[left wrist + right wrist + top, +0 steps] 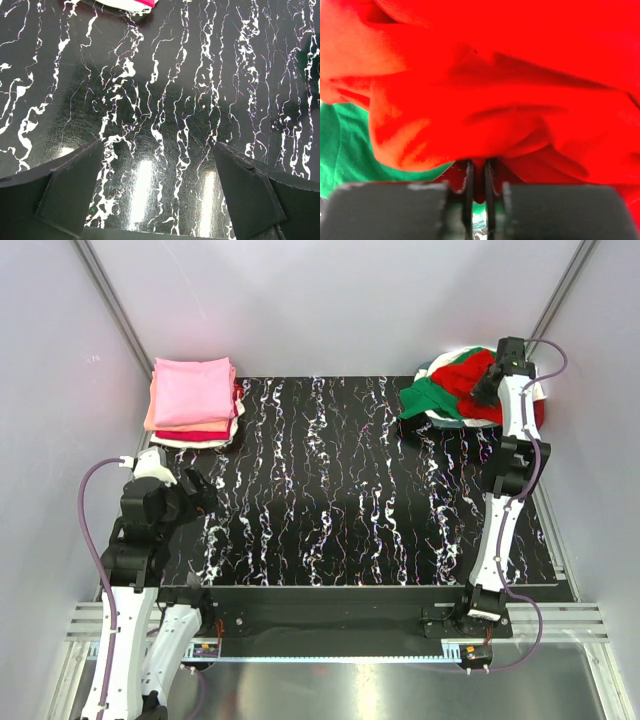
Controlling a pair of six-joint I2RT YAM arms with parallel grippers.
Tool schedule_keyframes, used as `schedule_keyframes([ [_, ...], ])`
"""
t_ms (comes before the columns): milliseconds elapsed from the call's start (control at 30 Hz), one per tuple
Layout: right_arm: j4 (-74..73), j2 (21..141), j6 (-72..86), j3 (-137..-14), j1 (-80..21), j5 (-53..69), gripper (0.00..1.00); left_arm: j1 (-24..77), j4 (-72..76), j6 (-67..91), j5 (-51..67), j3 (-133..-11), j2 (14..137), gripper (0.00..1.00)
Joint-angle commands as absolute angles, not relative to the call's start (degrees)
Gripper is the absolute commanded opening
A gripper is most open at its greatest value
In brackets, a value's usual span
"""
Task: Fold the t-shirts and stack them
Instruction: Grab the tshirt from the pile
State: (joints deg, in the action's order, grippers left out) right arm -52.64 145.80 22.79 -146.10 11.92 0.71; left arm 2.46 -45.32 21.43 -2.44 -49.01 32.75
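A folded stack sits at the far left of the table: a pink t-shirt point(192, 390) on top, salmon, dark red and white layers under it. A loose heap lies at the far right: a bright red t-shirt point(468, 373) over a green t-shirt point(428, 400), with white cloth at the rim. My right gripper point(487, 390) reaches into the heap and is shut on a fold of the bright red t-shirt point(495, 100), which fills the right wrist view; the green t-shirt point(345, 145) shows at its left. My left gripper point(200, 488) is open and empty, low over the bare table at the near left.
The black table with white marbling point(340, 490) lies between the stack and the heap. White walls stand close on the left, right and back. A corner of the folded stack point(131, 4) shows at the top of the left wrist view.
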Motion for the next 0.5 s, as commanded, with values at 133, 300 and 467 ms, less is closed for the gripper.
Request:
schedule_keyframes([
  [133, -47.99, 134.05, 16.63, -153.43, 7.65, -2.3, 0.0, 2.11, -42.19, 21.36, -2.9, -48.43, 32.35, 0.99],
  [300, -39.86, 119.85, 19.4, -154.08, 2.2, 20.51, 0.0, 2.11, -42.19, 21.53, -3.43, -48.34, 31.2, 0.99],
  [467, -30.06, 108.3, 32.25, -146.44, 2.63, 29.64, 0.0, 2.11, -42.28, 21.62, -3.6, -48.25, 30.76, 0.99],
])
